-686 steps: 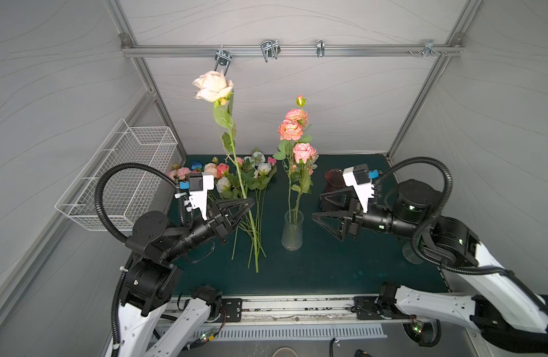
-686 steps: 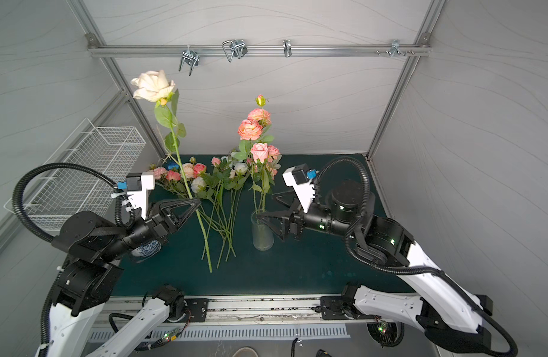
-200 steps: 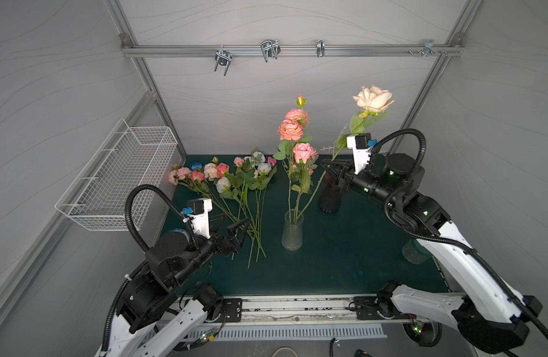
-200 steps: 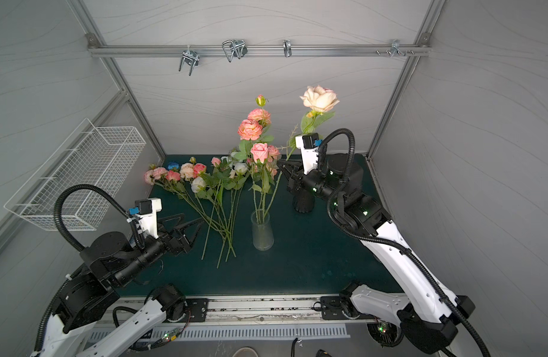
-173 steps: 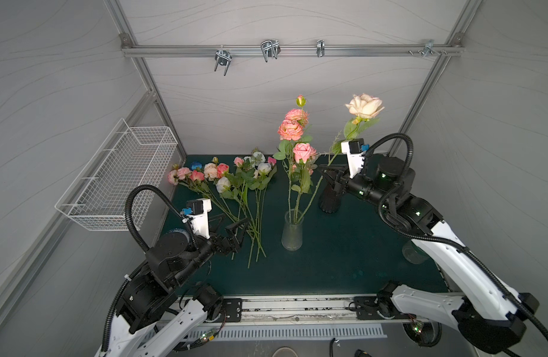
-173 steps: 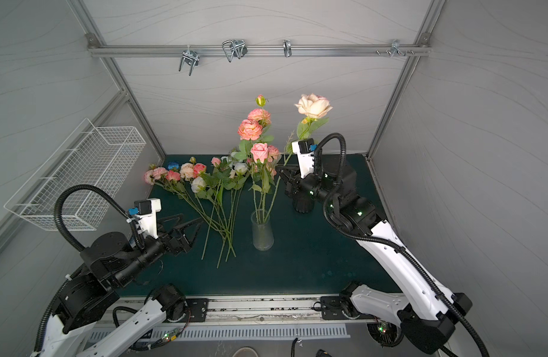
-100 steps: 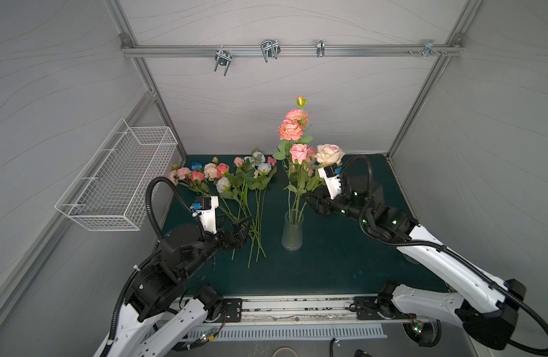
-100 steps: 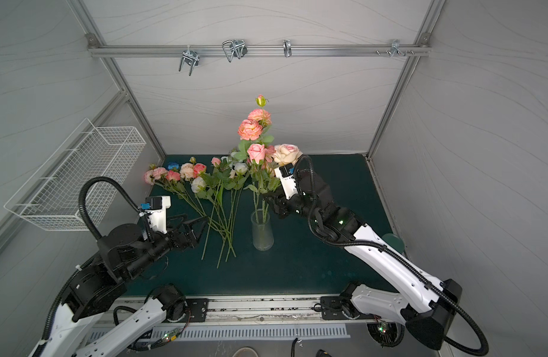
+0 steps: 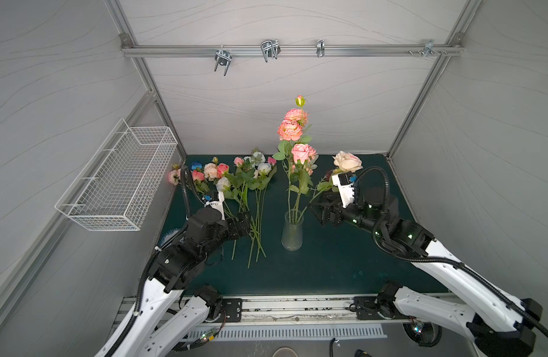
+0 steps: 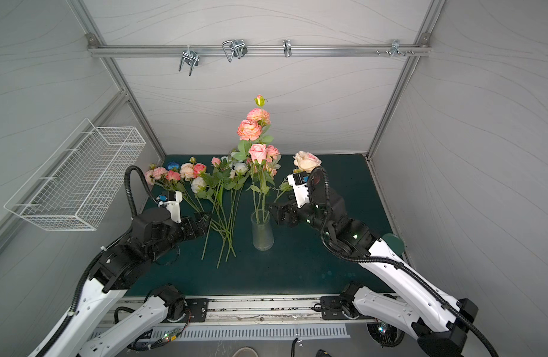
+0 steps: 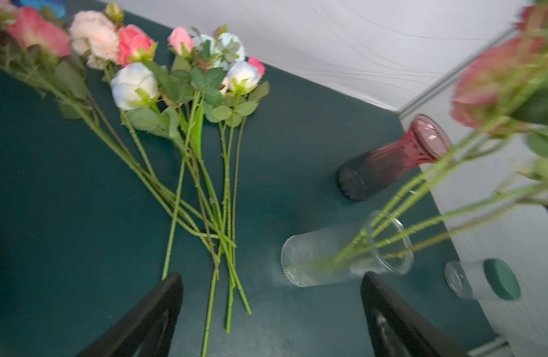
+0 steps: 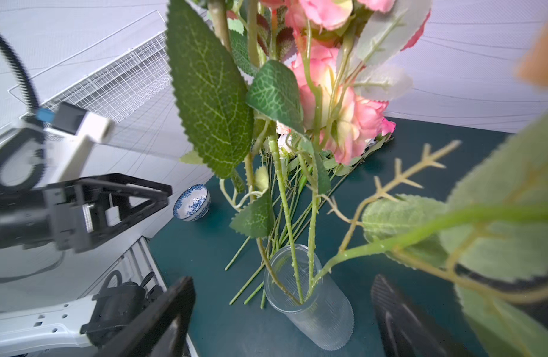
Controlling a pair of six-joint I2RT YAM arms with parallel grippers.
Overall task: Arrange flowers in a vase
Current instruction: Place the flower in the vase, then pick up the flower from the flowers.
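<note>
A clear ribbed vase stands mid-mat and holds pink flowers. A peach rose also has its stem in the vase and leans right. My right gripper is open just right of the vase mouth. The peach rose's stem crosses above one finger, ungripped. Loose flowers lie fanned on the mat to the left. My left gripper hovers open over their stem ends, with nothing between its fingers.
A white wire basket hangs on the left wall. A dark red vase stands behind the clear one. A small glass jar with a green lid sits at the mat's right edge, and a blue-and-white bowl at its left.
My right gripper brought the peach rose down into the vase and opened, letting go of it. My left arm moved forward over the loose stems.
</note>
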